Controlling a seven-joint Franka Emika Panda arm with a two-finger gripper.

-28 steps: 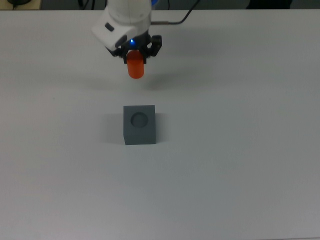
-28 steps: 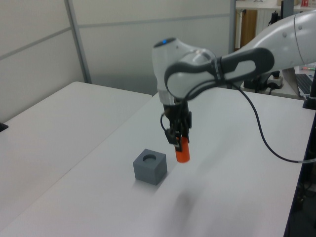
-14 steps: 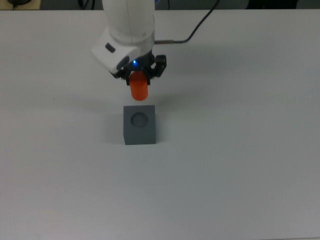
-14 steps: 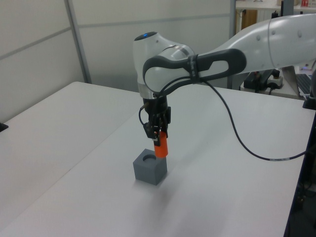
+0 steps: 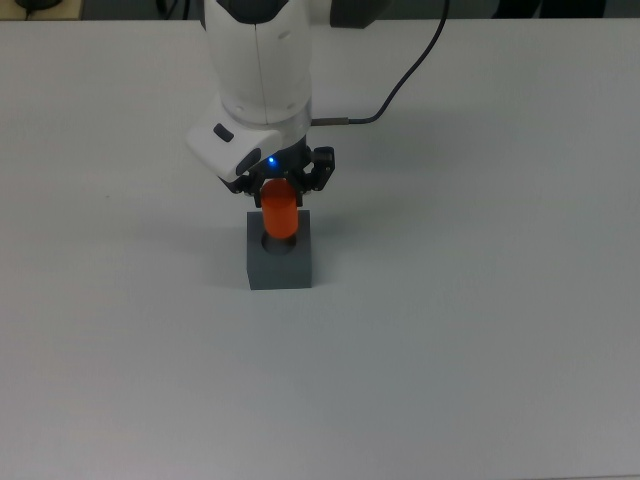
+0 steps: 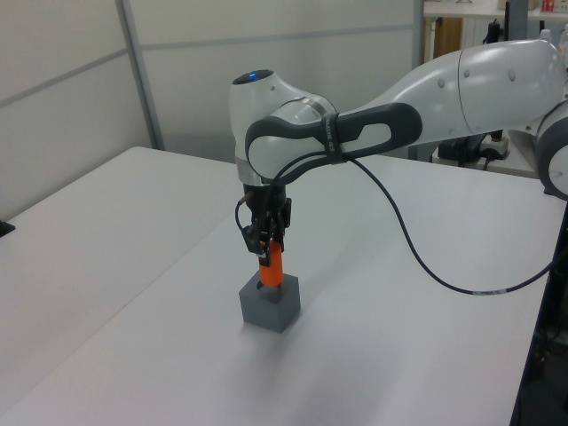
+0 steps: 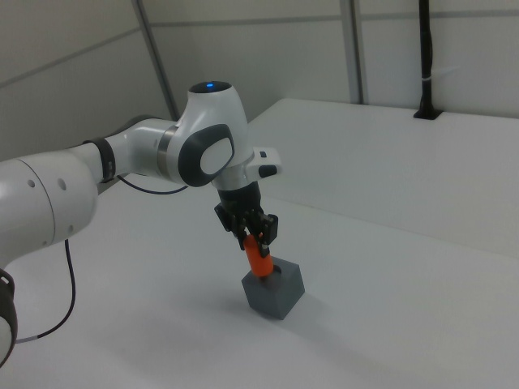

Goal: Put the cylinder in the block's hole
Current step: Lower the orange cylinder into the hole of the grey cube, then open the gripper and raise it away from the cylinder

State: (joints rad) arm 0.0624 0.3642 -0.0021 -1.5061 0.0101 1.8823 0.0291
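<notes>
Nearly there: nearest in the top view stands the block (image 5: 279, 263), square on the bare table (image 5: 480, 330), and directly above its hole, which the peg partly hides, hangs the cylinder (image 5: 279, 212), lower end at or just inside the opening, tilted a little in the right view. My gripper (image 5: 281, 186) pinches the cylinder's upper end, arm and cable (image 5: 400, 90) running off to the far side. Judged from this: carry and rough alignment done; straightening, seating it fully and letting go remain.

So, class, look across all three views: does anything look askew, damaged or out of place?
Nothing stands out. The end effector holds the orange cylinder roughly upright over the grey block, which sits flat on the table.
</notes>
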